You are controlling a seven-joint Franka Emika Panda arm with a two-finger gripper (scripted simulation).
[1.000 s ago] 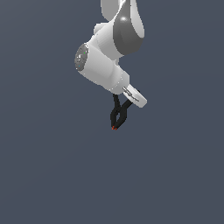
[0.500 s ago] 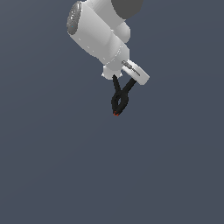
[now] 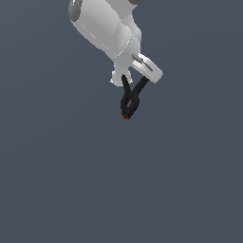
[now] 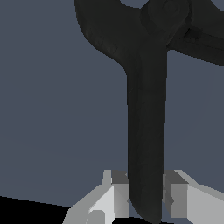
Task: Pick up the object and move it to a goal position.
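The object, a small black spring clamp [image 3: 130,100] with a red-orange tip pointing down, hangs in mid-air high in the exterior view, well above the grey floor. My gripper [image 3: 132,78] is shut on one of its two splayed handles. In the wrist view that black handle [image 4: 146,131] runs straight out between my two pale fingers [image 4: 114,192], and the clamp's pivot [image 4: 168,17] shows at the far end. The red tip is hidden in the wrist view.
A plain dark grey surface [image 3: 142,190] fills the background. The white arm [image 3: 104,26] reaches in from the upper edge of the exterior view.
The arm has lifted the clamp higher and shifted it slightly toward the exterior view's right. The grip on the handle is unchanged.
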